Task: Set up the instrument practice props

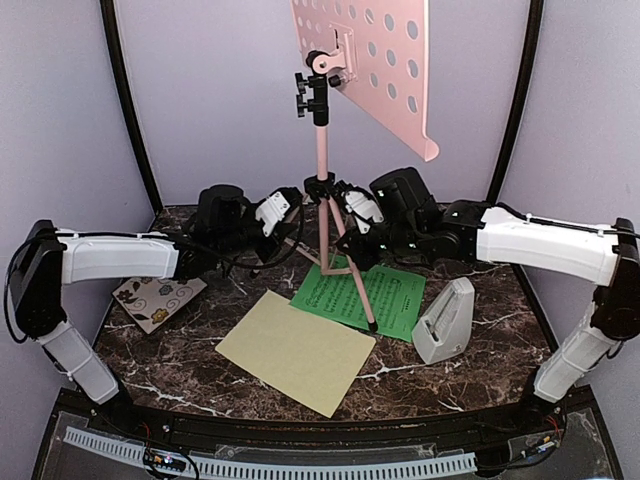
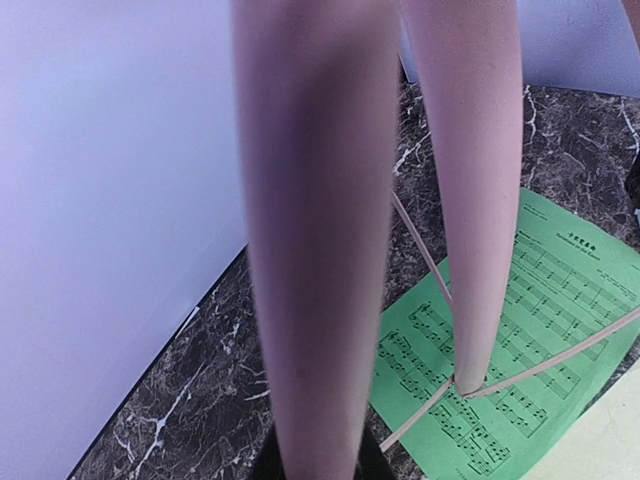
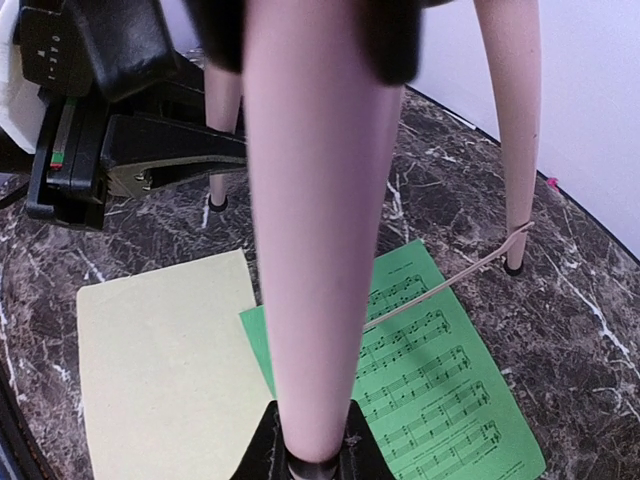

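Setup status: music stand upright, sheets unmounted.
The left gripper and right gripper each clamped a stand leg; green sheet, yellow sheet and metronome lay on the table.

We see the pink music stand upright at the back, its perforated desk tilted, one leg tip on the flat green music sheet. The pale yellow music sheet lies nearer, seemingly touching it. The light-grey metronome stands just right.
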Robot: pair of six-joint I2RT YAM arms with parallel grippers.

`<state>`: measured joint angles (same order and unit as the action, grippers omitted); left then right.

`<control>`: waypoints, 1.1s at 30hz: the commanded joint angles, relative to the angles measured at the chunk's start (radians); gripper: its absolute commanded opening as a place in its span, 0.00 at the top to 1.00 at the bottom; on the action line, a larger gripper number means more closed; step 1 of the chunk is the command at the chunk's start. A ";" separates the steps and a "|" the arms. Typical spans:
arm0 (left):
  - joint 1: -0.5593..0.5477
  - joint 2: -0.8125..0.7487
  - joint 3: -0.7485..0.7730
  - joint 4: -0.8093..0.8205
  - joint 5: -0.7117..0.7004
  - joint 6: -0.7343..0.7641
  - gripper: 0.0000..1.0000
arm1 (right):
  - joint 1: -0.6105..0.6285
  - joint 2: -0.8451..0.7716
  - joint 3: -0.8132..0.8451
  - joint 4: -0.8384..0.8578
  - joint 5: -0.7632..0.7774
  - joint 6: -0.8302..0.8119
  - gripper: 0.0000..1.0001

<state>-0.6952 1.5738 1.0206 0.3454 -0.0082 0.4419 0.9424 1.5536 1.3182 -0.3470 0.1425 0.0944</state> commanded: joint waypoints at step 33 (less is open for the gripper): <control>0.147 0.139 0.125 0.080 -0.039 -0.037 0.23 | -0.031 0.239 0.190 0.142 0.003 0.189 0.70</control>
<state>-0.5335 1.8439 1.2091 0.4042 0.0059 0.4355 0.8948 1.8370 1.5017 -0.2646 0.1890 0.2852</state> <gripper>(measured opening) 0.753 0.262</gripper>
